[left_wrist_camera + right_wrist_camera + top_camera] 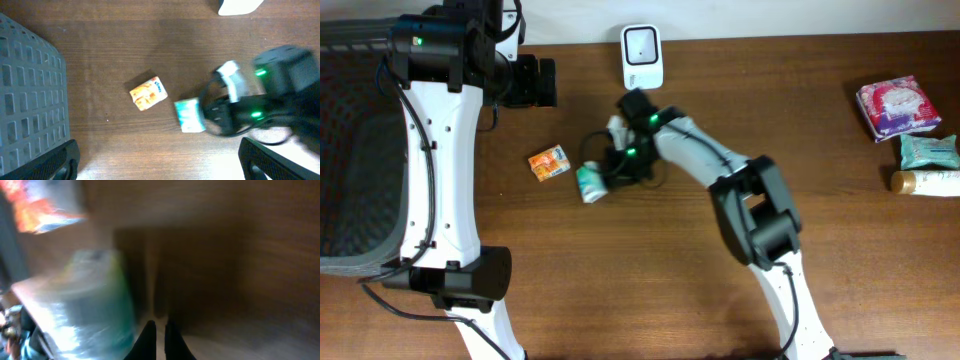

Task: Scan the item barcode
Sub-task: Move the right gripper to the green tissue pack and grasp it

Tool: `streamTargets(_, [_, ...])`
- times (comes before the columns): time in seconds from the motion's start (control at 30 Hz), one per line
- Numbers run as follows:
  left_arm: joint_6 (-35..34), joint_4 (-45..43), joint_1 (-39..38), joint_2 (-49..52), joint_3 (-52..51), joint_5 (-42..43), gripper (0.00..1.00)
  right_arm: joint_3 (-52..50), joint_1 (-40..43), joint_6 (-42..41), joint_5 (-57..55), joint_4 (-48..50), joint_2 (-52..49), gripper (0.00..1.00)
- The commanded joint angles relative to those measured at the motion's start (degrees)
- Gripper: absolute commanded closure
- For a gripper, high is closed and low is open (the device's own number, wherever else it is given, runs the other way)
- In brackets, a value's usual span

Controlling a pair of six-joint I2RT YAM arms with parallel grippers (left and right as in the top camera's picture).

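Right gripper [156, 330] pinched together, empty, beside teal packet [95, 305]; left gripper [159, 165] wide.

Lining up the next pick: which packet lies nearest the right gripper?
The teal-and-white packet, right beside the right gripper; the small orange carton lies farther off, the pink pack far across the table.

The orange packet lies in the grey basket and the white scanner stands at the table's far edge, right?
No: the orange packet lies on the table, outside the basket, as the overhead view shows. The white scanner does stand at the far edge.
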State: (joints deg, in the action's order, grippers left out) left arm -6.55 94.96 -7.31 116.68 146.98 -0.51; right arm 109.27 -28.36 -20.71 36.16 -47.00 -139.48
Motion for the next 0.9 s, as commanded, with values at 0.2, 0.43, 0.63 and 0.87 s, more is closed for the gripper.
streamTargets(0.2, [-0.3, -0.1, 0.2, 0.0, 0.1, -0.4, 0.01, 0.2, 9.8, 13.0, -8.9, -13.4, 14.4, 0.85])
streamTargets(0.43, [-0.3, -0.1, 0.2, 0.0, 0.1, -0.4, 0.01, 0.0, 3.7, 10.8, -3.8, -4.5, 10.3, 0.33])
streamTargets(0.63, [-0.3, -0.1, 0.2, 0.0, 0.1, -0.4, 0.01, 0.0, 0.7, 6.1, -5.2, -0.8, 3.5, 0.38])
streamTargets(0.87, [-0.3, -0.1, 0.2, 0.0, 0.1, -0.4, 0.01, 0.0, -0.2, 6.0, -2.3, -0.5, -0.1, 0.49])
